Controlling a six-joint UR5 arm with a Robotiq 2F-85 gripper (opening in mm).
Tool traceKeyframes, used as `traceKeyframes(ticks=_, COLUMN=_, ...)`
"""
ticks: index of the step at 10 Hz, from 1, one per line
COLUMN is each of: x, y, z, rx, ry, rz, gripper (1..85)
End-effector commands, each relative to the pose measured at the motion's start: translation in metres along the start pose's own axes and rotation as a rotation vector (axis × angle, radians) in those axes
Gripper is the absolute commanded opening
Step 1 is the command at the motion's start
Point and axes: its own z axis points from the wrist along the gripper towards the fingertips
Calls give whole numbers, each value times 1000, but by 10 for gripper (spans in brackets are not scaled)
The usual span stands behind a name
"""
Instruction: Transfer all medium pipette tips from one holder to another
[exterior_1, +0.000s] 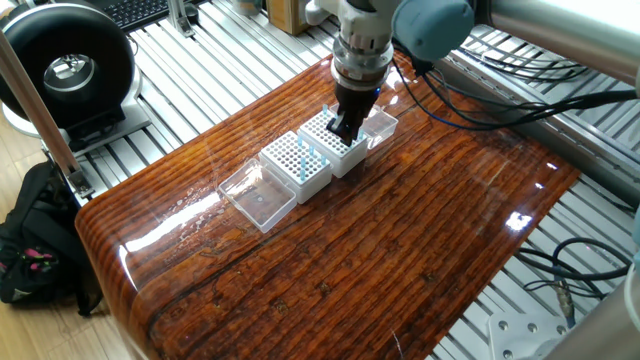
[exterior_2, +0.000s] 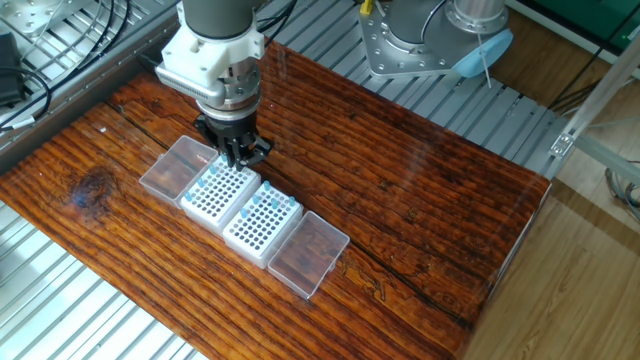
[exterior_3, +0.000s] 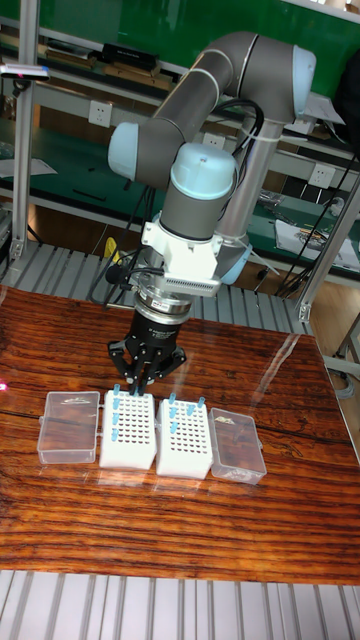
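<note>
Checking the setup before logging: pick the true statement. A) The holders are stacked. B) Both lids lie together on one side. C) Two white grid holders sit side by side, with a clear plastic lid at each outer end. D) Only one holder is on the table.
C: the two white grid holders sit side by side, with one clear plastic lid at each outer end.

Jaws (exterior_1: 345, 127) low over white holder (exterior_1: 335, 145); blue tips (exterior_1: 308, 157) upright.

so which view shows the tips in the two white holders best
The other fixed view: it looks down on both white holders, so the medium pipette tips show against the grids. One fixed view has the gripper covering part of one holder. The tall fixed view sees them at a slant, as small blue tips.
</note>
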Motion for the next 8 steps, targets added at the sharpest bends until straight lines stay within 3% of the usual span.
traceKeyframes(ticks=1, x=-1, y=1, z=-1, rx=-10, ry=-3, rz=14, gripper=143)
traceKeyframes(ticks=5, x=-2, y=2, z=-4, rx=-12, ry=-2, rz=15, gripper=133)
traceKeyframes(ticks=8, x=-11, y=1, z=-18, rx=-19, ry=6, rz=17, gripper=133)
